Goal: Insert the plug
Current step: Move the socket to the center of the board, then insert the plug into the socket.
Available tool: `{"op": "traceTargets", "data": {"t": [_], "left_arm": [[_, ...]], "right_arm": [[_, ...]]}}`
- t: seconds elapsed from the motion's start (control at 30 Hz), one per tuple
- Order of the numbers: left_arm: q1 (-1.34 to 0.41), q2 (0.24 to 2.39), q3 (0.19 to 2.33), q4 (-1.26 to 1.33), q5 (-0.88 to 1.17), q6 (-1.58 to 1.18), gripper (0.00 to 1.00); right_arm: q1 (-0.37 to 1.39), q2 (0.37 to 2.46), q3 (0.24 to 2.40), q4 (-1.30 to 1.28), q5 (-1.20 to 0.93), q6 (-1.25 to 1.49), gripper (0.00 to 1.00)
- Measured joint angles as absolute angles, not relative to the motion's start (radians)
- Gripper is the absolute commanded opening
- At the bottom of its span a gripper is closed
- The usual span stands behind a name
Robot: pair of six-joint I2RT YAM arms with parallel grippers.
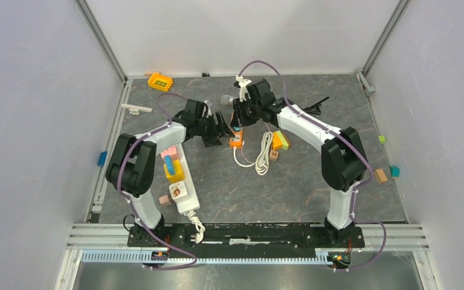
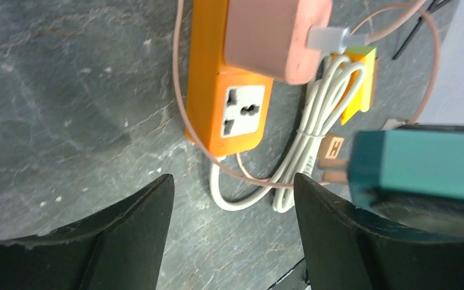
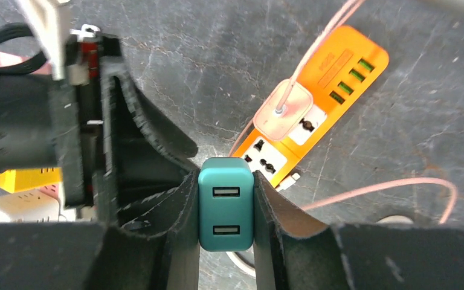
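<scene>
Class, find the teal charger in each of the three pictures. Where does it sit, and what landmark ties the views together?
Top external: a small teal patch between the right gripper's fingers.
Left wrist: teal charger at the right edge, mid-height.
Right wrist: teal charger at bottom centre, clamped between the fingers.
Shared landmark: the orange power strip, in all three.

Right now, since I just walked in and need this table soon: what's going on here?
The right gripper holds a teal charger near the orange power strip, not yet plugged in. A pink charger sits in the strip; the end socket is free. The left gripper hovers open and empty nearby.
</scene>
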State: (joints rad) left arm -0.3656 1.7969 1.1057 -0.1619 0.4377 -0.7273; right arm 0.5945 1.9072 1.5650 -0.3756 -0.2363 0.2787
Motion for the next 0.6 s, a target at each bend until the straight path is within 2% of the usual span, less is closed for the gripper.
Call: {"op": "traceTargets", "data": {"t": [0.2,0.6], "left_arm": [[-0.366,1.748,1.106,-0.292,0.372,-0.652,0.85],[-0.346,1.637,1.105,-0.392,0.247,-0.548,0.87]], "right_arm": [[0.595,1.949,1.542,-0.382,-0.235,0.395,0.00],[0.595,1.949,1.410,-0.315,-0.148,0.579,0.00]]}}
